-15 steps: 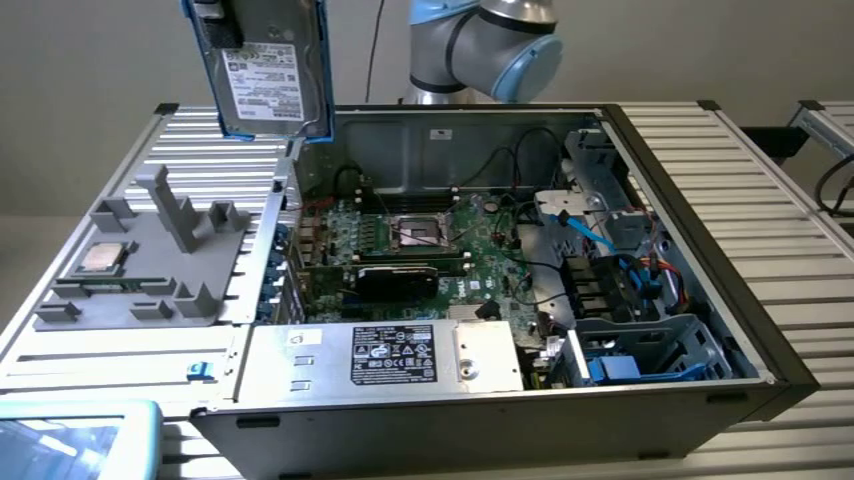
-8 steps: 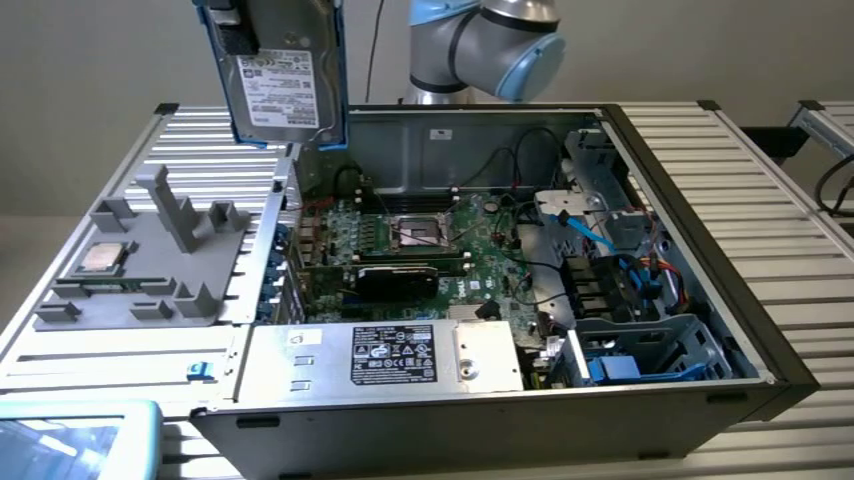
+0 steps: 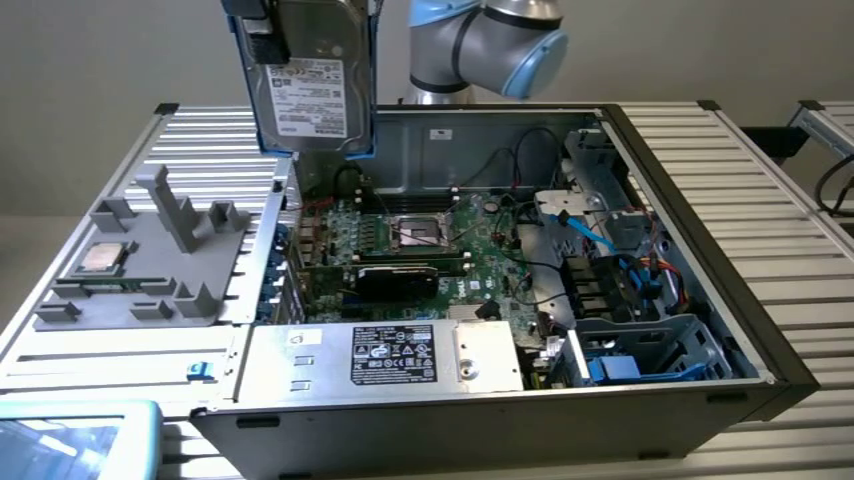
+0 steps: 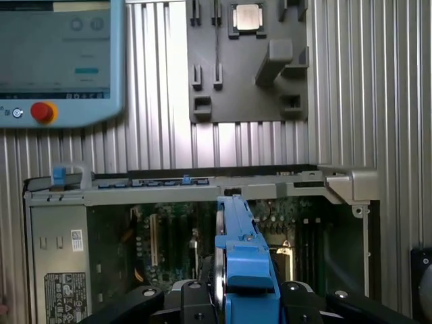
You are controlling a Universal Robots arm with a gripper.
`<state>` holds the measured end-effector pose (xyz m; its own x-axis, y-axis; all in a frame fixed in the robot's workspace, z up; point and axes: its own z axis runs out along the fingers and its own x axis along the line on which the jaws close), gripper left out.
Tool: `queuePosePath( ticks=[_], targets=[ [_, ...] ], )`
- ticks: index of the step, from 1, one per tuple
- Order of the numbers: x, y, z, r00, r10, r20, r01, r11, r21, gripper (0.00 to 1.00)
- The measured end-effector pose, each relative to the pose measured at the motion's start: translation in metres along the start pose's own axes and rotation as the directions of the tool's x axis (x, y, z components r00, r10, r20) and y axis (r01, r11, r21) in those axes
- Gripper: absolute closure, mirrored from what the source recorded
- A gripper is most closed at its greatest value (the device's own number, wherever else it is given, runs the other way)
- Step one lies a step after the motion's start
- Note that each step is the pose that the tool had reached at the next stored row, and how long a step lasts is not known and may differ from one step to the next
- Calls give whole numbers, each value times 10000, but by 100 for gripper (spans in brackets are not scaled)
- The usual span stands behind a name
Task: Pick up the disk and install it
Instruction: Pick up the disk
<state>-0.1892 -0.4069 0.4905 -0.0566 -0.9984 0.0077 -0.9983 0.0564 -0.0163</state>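
Disk [image 3: 310, 85] hangs on edge, label facing the exterior cam, up in the air over the far corner of the open PC case [image 3: 441, 140] on the exterior view's left. It's clear of everything below. Gripper [image 4: 246, 307] is clenched on it from above: in the wrist view the fingers [image 4: 196, 304] pinch both flat sides, w/ the blue frame [image 4: 241, 260] running out between them. Grip looks firm to me.

Step in hand, I'd say: carrying the disk to its bay, prob. the grey drive cage [image 3: 667, 340] at the near corner on the exterior view's right.

To do it well:
- Stay high while crossing the motherboard [image 3: 427, 250].
- Watch the loose cables [image 3: 587, 235], incl. a blue one. They stand up near the cage & could snag the frame.
- Match disk orientation to the cage slot before descending, then go slow & straight in, no side load.
- Mind the silver PSU box [image 3: 387, 355] near the cage, along the near wall.
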Motion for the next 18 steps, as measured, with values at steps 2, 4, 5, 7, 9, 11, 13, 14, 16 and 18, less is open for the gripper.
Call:
queuePosePath(
  ticks=[2,4,5,7,9,11,13,14,16,18],
  targets=[
    [34,-74,1,10000,1,6,-1,10000,-1,63],
    [65,-154,2,10000,1,13,-1,10000,-1,63],
    [81,-192,3,10000,2,16,-2,10000,-2,63],
    [110,-270,5,10000,1,21,-1,10000,-1,63],
    [137,-345,6,10000,1,22,-1,10000,-2,63],
    [167,-405,7,10000,1,21,-1,10000,-1,63],
    [200,-462,8,10000,1,21,-1,10000,-2,63],
    [216,-489,8,10000,1,21,-1,10000,-1,63],
    [247,-543,7,10000,2,20,-2,10000,-2,63],
    [274,-596,4,10000,1,20,-1,10000,-1,63]
  ],
)
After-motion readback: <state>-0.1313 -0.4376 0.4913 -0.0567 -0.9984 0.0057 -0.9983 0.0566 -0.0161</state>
